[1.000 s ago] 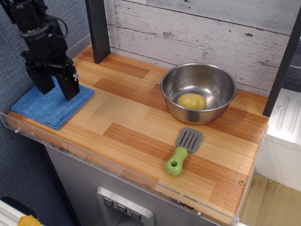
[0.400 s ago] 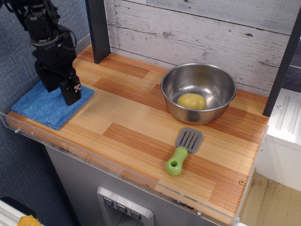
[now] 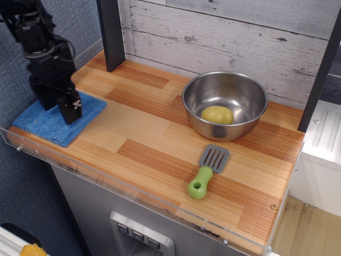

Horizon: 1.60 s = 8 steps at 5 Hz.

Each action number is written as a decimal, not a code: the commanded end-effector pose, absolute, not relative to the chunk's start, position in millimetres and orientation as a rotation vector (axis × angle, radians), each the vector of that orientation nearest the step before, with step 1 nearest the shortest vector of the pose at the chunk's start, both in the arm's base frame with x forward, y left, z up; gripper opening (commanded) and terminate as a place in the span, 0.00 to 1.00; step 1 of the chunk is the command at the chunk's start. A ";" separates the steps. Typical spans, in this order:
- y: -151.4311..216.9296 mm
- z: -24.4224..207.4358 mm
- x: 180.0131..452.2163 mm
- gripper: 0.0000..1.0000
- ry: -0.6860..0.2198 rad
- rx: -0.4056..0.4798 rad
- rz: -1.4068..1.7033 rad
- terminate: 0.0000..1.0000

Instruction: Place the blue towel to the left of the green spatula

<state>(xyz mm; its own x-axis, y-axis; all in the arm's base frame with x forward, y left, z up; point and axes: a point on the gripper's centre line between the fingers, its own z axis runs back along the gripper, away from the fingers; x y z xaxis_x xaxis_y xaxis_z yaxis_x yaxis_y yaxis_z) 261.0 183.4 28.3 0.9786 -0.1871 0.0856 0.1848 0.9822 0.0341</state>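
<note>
The blue towel (image 3: 50, 121) lies flat at the counter's front left corner. My black gripper (image 3: 57, 111) stands low over it, its fingertips down at the cloth near the towel's back right part. The fingers (image 3: 70, 108) look apart, and the towel is neither bunched nor lifted between them. The green spatula (image 3: 206, 172) lies near the front edge at centre right, its lime handle toward me and its grey slotted head toward the bowl. It is far to the right of the gripper.
A steel bowl (image 3: 234, 88) holding a yellow round object (image 3: 217, 114) sits behind the spatula. A dark post (image 3: 111, 33) stands at the back left. A clear plastic lip (image 3: 106, 178) runs along the front edge. A plank wall stands behind.
The gripper has come down and shifted left onto the towel, turning a little. Towel, spatula and bowl have not moved.
</note>
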 end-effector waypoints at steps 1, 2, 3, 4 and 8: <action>199.3 39.0 257.4 1.00 -0.116 0.036 -0.159 0.00; 188.1 18.5 261.5 1.00 -0.078 0.010 -0.198 0.00; 175.8 -0.9 260.7 1.00 -0.069 -0.003 -0.231 0.00; 165.6 -14.3 253.7 1.00 -0.052 -0.027 -0.235 0.00; 33.4 -11.3 250.8 1.00 -0.106 -0.181 -0.406 0.00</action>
<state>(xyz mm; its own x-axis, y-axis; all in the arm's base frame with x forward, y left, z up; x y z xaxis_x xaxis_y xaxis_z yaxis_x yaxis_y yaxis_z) 272.8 56.1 3.0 0.9185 -0.3402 0.2018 0.3630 0.9276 -0.0885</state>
